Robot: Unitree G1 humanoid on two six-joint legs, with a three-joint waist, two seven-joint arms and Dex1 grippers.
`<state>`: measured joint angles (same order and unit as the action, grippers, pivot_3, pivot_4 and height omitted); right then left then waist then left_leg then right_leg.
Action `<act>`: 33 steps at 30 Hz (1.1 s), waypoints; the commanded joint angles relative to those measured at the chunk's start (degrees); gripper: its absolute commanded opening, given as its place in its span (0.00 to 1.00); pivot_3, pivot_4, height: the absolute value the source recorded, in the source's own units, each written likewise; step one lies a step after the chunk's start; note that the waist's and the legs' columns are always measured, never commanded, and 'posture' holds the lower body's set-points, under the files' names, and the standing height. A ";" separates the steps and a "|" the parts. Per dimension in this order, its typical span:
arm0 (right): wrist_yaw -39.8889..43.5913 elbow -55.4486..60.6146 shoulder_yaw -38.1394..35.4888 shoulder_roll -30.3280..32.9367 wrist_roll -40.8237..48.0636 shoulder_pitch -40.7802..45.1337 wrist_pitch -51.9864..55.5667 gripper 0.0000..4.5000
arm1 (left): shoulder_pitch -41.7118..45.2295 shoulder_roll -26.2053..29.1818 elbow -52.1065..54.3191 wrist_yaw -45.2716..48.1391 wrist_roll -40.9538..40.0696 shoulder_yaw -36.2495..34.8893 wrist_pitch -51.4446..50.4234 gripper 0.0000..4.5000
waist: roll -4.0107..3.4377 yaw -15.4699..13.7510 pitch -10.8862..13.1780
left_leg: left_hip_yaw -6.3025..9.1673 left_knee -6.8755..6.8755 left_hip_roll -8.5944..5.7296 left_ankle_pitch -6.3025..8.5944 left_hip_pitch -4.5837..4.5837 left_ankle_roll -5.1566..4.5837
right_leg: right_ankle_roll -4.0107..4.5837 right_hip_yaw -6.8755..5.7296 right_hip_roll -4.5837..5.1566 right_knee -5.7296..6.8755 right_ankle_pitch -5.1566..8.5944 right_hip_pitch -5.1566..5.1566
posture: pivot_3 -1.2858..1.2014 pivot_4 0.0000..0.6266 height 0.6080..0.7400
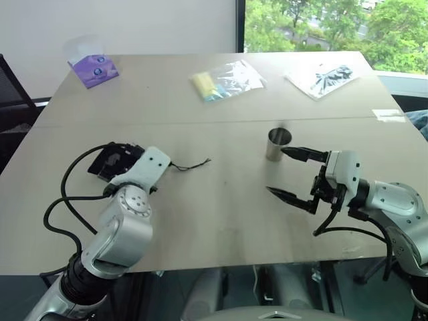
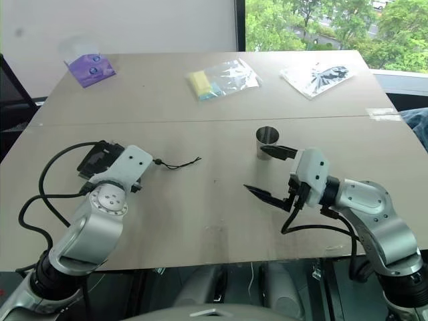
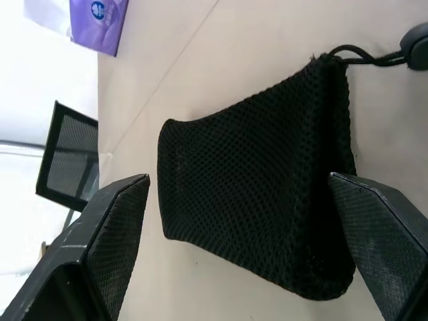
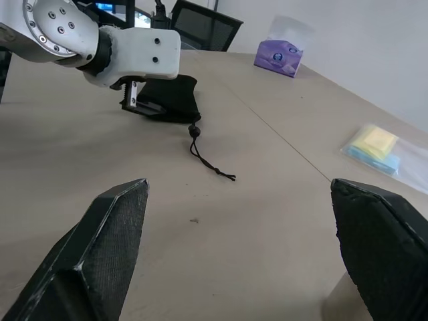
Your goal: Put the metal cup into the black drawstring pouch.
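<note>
- I count one metal cup [image 1: 278,144] on the table [image 1: 221,221]. It stands upright, mouth up, on the right half, just on the near side of the table's seam.
- I count one black drawstring pouch [image 3: 257,204]. It lies flat on the left half of the table, and it is mesh fabric seen from my left wrist camera.
- One cord [image 2: 177,164] trails from the pouch toward the table's middle, with one small bead [image 4: 194,130] on it near the pouch and a frayed end lying on the bare wood.
- My left gripper [image 3: 257,257] is released, and its two fingers stand wide on either side of the pouch. I cannot tell whether the tips touch the fabric.
- My right gripper [image 1: 289,174] is released too, with both fingers spread and nothing between them. Its upper finger [image 1: 304,154] points at the cup and ends just beside it, and I cannot tell whether it touches. The lower finger sits nearer to me, apart from the cup.
- Cup and pouch are well apart, with bare table between them.
- At the far side I count three other items. One is a purple tissue pack [image 1: 94,69] at the far left.
- One is a clear bag [image 1: 227,80] with yellow and pale blue contents in the middle.
- One is a clear bag with black parts [image 1: 321,79] at the far right.
- One black chair [image 4: 204,24] stands beyond the table's left edge.
</note>
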<state>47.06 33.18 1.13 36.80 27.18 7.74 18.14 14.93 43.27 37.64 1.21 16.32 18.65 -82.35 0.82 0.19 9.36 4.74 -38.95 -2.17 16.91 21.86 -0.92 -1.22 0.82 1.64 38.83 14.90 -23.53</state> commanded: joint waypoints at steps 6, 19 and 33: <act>0.27 1.46 -1.81 0.28 0.29 -0.96 -1.75 0.98 | 3.06 1.02 -1.20 -0.62 1.27 1.34 -4.54 0.99 | 0.00 -0.07 0.00 | -0.01 0.00 0.00 0.00 0.01 0.01 | 0.00 0.01 0.00 0.00 0.00 0.00 | 0.52 0.24 1.00; -0.74 1.47 -1.07 -0.42 -0.56 -1.66 -2.61 1.00 | 8.43 -1.76 -10.64 0.34 -0.07 1.60 -2.64 0.29 | 0.01 -0.34 0.00 | -0.01 0.00 -0.02 -0.02 0.02 0.03 | 0.00 0.00 0.01 0.00 0.00 -0.02 | 0.52 0.24 1.00; -7.58 1.30 3.81 5.33 -11.13 10.14 12.04 1.00 | 10.13 -2.56 -15.03 13.06 -10.81 -13.78 4.12 0.02 | 0.01 -0.51 0.01 | -0.03 -0.02 -0.03 -0.04 0.09 0.06 | 0.01 0.01 0.03 0.02 0.00 -0.13 | 0.52 0.24 1.00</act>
<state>40.39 32.63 3.87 41.09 18.55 15.59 27.69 24.20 40.87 22.18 12.98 6.55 8.16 -80.40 0.83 -0.32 9.36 4.71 -38.98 -2.21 16.88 21.95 -0.86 -1.22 0.82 1.67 38.85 14.90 -23.66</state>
